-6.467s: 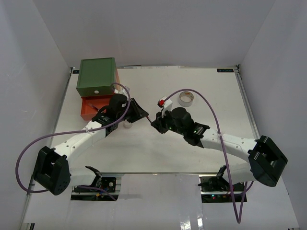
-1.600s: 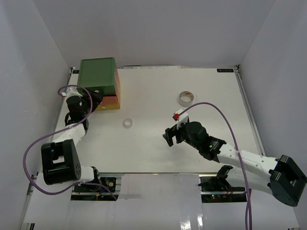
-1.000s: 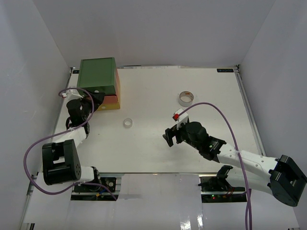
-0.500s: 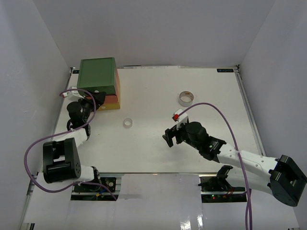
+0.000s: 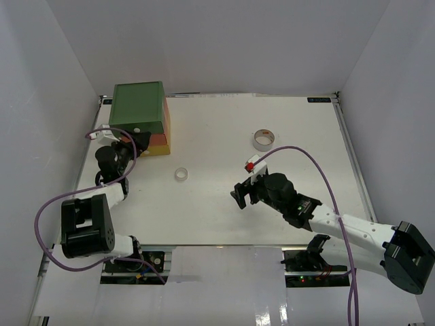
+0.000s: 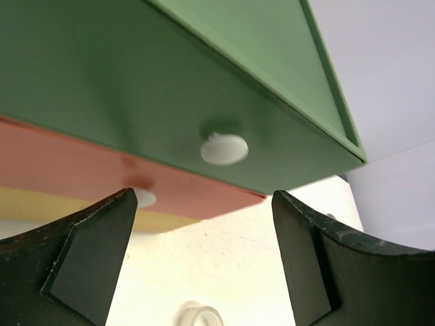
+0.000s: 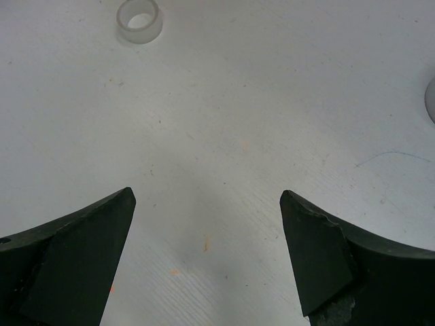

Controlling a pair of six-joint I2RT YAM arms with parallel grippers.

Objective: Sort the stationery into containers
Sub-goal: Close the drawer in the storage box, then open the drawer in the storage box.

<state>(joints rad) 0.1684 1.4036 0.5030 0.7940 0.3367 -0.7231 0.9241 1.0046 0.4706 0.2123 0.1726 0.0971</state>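
Note:
The chest of containers (image 5: 139, 109) stands at the far left with its drawers pushed in. In the left wrist view the green drawer's white knob (image 6: 224, 148) sits above the orange drawer's knob (image 6: 144, 197), with a strip of the yellow drawer (image 6: 81, 212) below. My left gripper (image 5: 136, 144) (image 6: 204, 198) stands open just in front of the chest, holding nothing. A clear tape ring (image 5: 181, 174) (image 6: 197, 316) (image 7: 138, 20) lies on the table between the arms. The grey tape roll (image 5: 264, 140) lies farther right. My right gripper (image 5: 239, 194) (image 7: 207, 197) hovers open over bare table.
White walls close in the white table (image 5: 224, 217) on the left, back and right. The left arm's purple cable (image 5: 47, 204) loops beside the left wall. The grey roll's edge (image 7: 431, 98) shows at the right of the right wrist view.
The orange drawer, open earlier, is now shut. My left gripper has moved over to the chest front and spread wider. The right arm has moved aside and a little lower.

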